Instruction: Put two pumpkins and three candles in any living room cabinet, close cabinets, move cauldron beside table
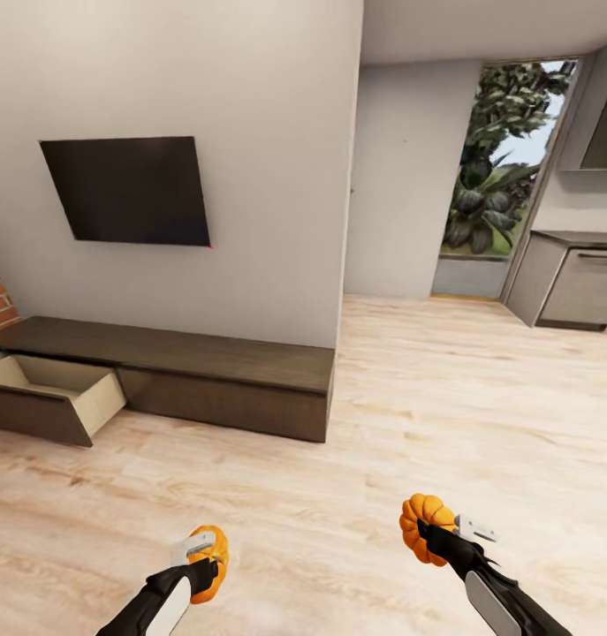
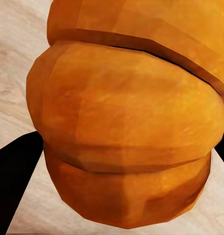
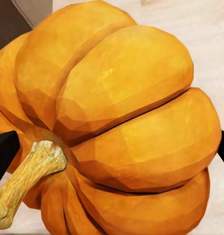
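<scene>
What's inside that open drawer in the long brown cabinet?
The open drawer of the cabinet shows bare beige walls. Its front panel hides the bottom, so anything lying low there cannot be seen.

Two slim arms in glossy black with white forearm panels [image 1: 172,609], pale grey metal bracket at each wrist [image 1: 474,528]

A home's living room: a wall-mounted television [image 1: 126,190] hangs above a long, low dark-brown cabinet [image 1: 206,375] on pale wood flooring [image 1: 338,495], with grey kitchen units [image 1: 572,283] and a garden window [image 1: 502,159] beyond.
</scene>
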Motion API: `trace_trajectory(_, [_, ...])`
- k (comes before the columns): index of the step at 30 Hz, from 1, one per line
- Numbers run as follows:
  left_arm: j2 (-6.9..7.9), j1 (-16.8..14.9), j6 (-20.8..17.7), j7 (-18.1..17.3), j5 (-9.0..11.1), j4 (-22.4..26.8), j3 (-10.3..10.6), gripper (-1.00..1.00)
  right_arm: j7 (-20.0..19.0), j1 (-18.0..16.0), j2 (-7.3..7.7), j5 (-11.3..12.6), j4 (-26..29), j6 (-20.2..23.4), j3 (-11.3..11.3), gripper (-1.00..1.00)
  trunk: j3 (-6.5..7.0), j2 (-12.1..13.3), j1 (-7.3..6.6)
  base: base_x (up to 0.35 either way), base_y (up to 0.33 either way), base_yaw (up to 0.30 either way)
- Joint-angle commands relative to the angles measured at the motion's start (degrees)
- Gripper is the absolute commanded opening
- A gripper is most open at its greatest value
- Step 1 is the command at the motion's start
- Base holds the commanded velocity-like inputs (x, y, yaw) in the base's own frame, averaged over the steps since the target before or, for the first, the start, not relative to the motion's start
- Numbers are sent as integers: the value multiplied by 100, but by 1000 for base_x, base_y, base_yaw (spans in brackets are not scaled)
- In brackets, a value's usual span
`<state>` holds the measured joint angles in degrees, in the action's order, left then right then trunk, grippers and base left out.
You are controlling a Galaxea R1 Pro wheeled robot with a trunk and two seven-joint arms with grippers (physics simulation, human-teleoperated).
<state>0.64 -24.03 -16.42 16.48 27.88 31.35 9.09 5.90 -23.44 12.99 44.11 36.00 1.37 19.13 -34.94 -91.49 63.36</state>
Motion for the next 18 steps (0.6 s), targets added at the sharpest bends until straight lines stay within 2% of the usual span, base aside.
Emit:
trace_trajectory(1, [7, -5, 0, 66, 40, 12, 49, -100, 57, -3, 10, 36, 21, 12, 39, -100, -5, -3, 0, 0, 0, 288])
trace_trajectory(11, [-4, -5, 280, 66, 36, -122, 51, -100, 59, -3, 10, 36, 16, 12, 46, -100, -5, -3, 0, 0, 0, 288])
trace_trajectory(18, [-11, -5, 314, 66, 39, -129, 52, -100, 52, -3, 2, 12, -129, 10, 47, -100, -5, -3, 0, 0, 0, 288])
